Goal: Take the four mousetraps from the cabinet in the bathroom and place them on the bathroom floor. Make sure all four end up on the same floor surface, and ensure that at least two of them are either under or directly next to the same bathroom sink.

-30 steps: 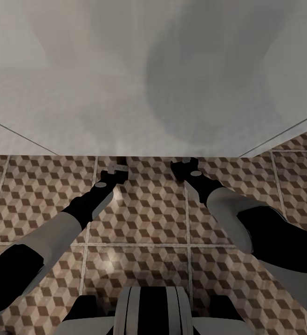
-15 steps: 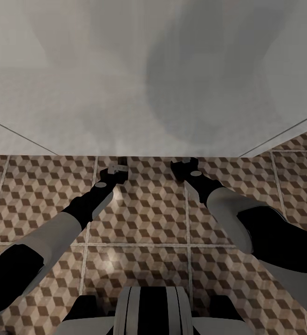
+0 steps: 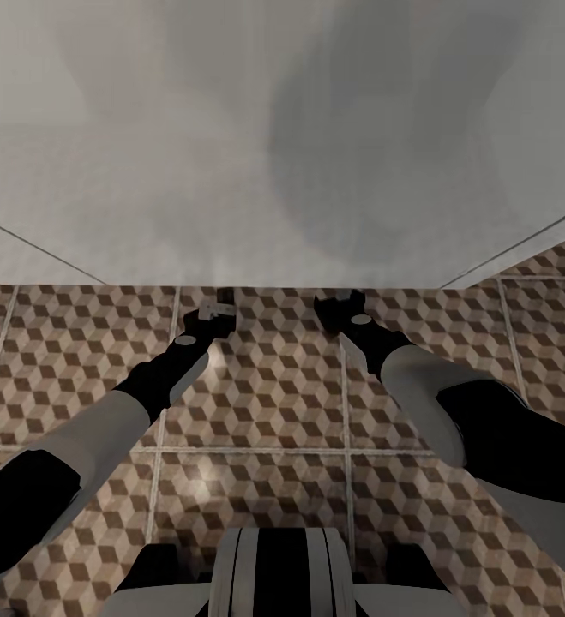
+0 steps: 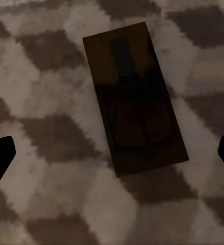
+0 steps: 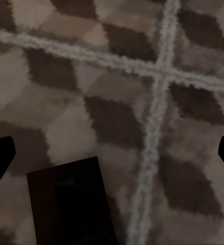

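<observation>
Left hand [image 4: 112,153] spread wide over a mousetrap [image 4: 134,99] lying flat on the bathroom floor [image 3: 265,403], not touching it. Right hand [image 5: 112,153] also spread, second mousetrap [image 5: 71,204] beneath. Advice: lift both straight up, avoid nudging either trap.

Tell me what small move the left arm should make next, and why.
Probably lift the left gripper straight up and away: its fingertips stand wide apart, and the mousetrap lies flat on the bathroom floor, untouched between them, so it looks already released.
</observation>
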Motion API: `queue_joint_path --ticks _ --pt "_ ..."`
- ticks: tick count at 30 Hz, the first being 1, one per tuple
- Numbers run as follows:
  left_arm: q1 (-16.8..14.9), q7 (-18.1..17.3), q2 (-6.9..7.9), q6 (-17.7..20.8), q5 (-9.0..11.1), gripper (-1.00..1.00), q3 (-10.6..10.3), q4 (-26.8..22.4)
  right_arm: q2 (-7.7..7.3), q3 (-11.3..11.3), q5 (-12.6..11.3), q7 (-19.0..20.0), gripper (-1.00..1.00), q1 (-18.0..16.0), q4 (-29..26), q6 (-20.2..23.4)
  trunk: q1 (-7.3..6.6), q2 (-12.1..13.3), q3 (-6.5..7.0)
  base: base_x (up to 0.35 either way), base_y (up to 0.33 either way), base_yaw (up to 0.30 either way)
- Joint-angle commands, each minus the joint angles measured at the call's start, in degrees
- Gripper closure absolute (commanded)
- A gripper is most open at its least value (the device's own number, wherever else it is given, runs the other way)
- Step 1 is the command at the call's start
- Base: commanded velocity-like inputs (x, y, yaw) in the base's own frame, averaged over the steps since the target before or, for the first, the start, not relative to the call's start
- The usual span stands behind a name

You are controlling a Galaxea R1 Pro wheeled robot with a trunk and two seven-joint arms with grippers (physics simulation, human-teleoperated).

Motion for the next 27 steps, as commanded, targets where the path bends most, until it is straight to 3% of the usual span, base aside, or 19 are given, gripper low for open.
queue_joint_path --ticks 1,27 --pt "0.0 0.5 0.11 0.2 0.4 -1.00 -0.5 -0.2 0.03 0.3 0.1 -0.3 -1.00 0.0 0.1 -0.1 -0.01 0.0 -0.03 -0.097 0.000 0.000" --pt "0.0 0.5 0.18 0.1 0.4 -1.00 -0.5 -0.4 -0.04 0.3 0.1 -0.3 -1.00 -0.1 0.1 -0.1 -0.01 0.0 -0.03 -0.298 0.000 0.000"
